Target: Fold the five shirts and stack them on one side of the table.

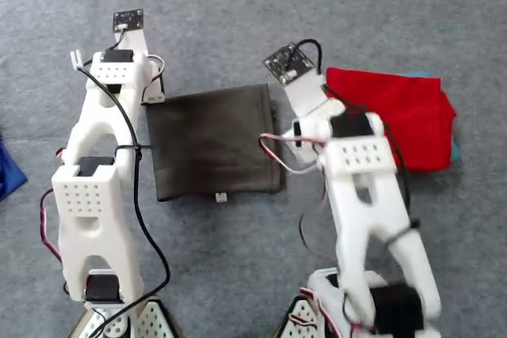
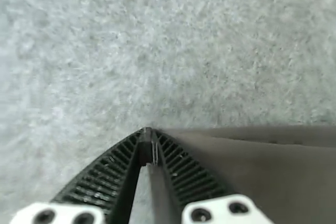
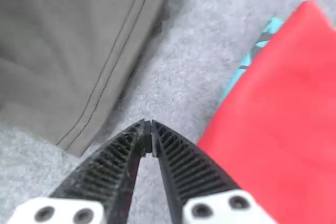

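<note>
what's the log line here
dark shirt: folded, centre | red shirt: on teal shirt | left gripper: shut at dark shirt's edge | right gripper: shut, between shirts

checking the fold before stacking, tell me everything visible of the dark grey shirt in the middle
The dark grey shirt lies flat on the grey carpeted table, folded into a rough rectangle. The cloth looks soft and matte, with a double-stitched hem and a small pale tag at its near edge. The shut left pincer sits at one corner; the shut right pincer is just off the opposite side, over bare carpet.
</note>
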